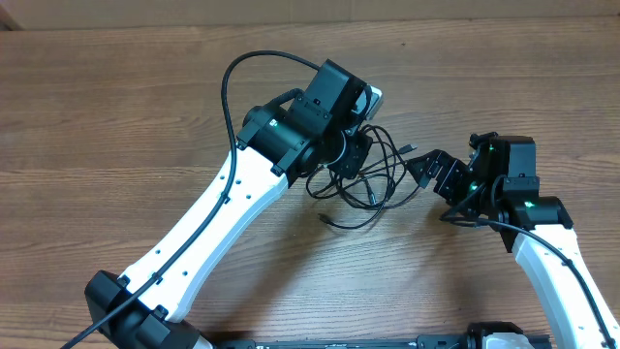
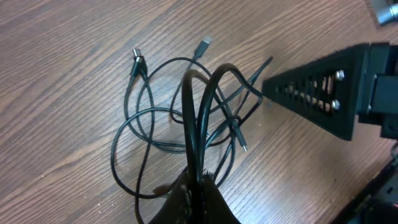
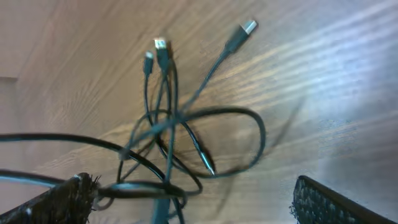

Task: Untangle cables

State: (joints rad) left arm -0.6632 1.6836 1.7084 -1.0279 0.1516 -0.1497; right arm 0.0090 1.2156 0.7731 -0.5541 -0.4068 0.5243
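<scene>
The cables [image 1: 376,190] are thin black cords in a loose tangle at the table's middle. My left gripper [image 1: 351,163] hangs over the tangle's left part. In the left wrist view its fingers [image 2: 199,190] are shut on a raised loop of the cables [image 2: 155,118], with several plug ends lying on the wood. My right gripper [image 1: 433,184] is at the tangle's right edge. In the right wrist view its fingers [image 3: 199,205] are wide open, with strands of the cables [image 3: 180,124] lying between them. One right finger also shows in the left wrist view [image 2: 323,90].
The wooden table [image 1: 116,107] runs all round the tangle. The left arm's own thick black cable [image 1: 232,82] arcs above its wrist. The two grippers are close together over the tangle.
</scene>
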